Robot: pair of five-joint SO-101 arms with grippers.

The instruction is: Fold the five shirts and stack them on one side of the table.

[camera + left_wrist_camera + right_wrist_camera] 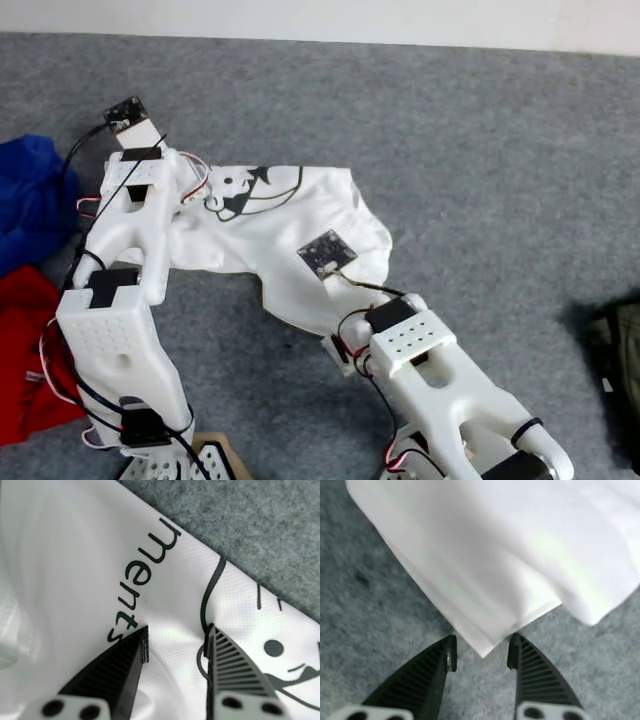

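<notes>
Where the white shirt (pixel 280 235) lies: crumpled, middle of the grey table (pixel 480 130).
Left gripper (pixel 177 640): jaws parted, tips on its printed front.
Right gripper (pixel 482 650): jaws parted astride a hem corner.

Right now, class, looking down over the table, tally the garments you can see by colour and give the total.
white shirt: 1
blue garment: 1
red garment: 1
dark garment at the table's edge: 1
Total: 4
</notes>
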